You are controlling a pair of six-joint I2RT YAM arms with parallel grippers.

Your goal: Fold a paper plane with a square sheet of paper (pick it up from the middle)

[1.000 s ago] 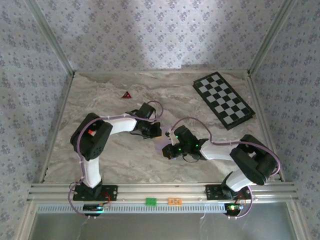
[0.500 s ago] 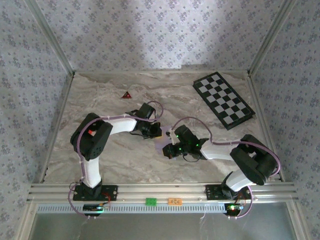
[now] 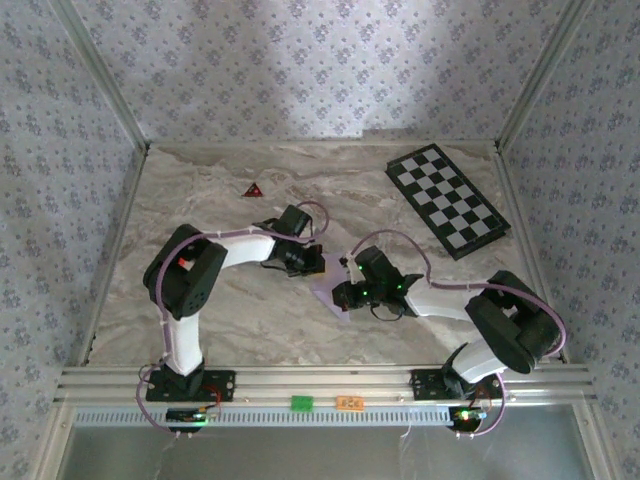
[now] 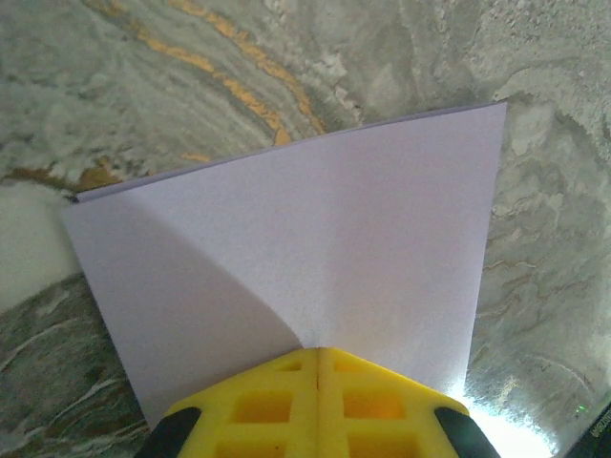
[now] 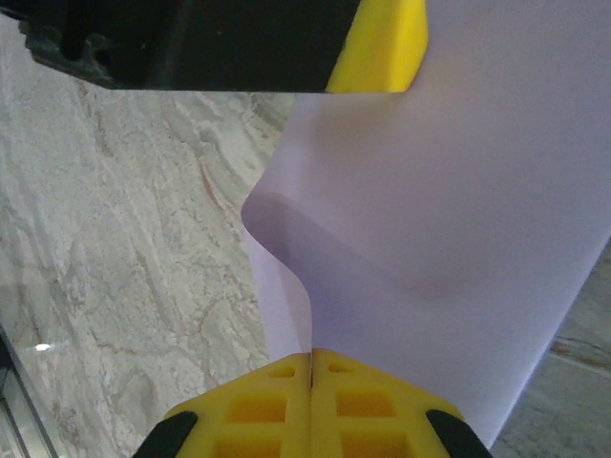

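Observation:
The square sheet of paper (image 4: 334,239) is pale lilac and lies low over the marble table (image 3: 230,310) between my two grippers (image 3: 330,296). My left gripper (image 4: 318,351) is shut on one edge of it, and a soft fold runs away from the yellow tips. My right gripper (image 5: 311,355) is shut on the opposite edge, where the paper (image 5: 458,219) curls up in an S-bend into the jaws. In the right wrist view a yellow finger (image 5: 382,43) of the left gripper shows beyond the sheet. From above, the left gripper (image 3: 312,264) and the right gripper (image 3: 343,294) sit close together mid-table.
A black-and-white checkered board (image 3: 447,199) lies at the back right. A small dark red triangle (image 3: 253,189) sits at the back left. Metal frame rails (image 3: 320,380) run along the near edge, and patterned walls close in the other sides.
The right gripper has shifted slightly right and away from the rail, and more of the lilac sheet now shows beside it. The left arm has barely moved.

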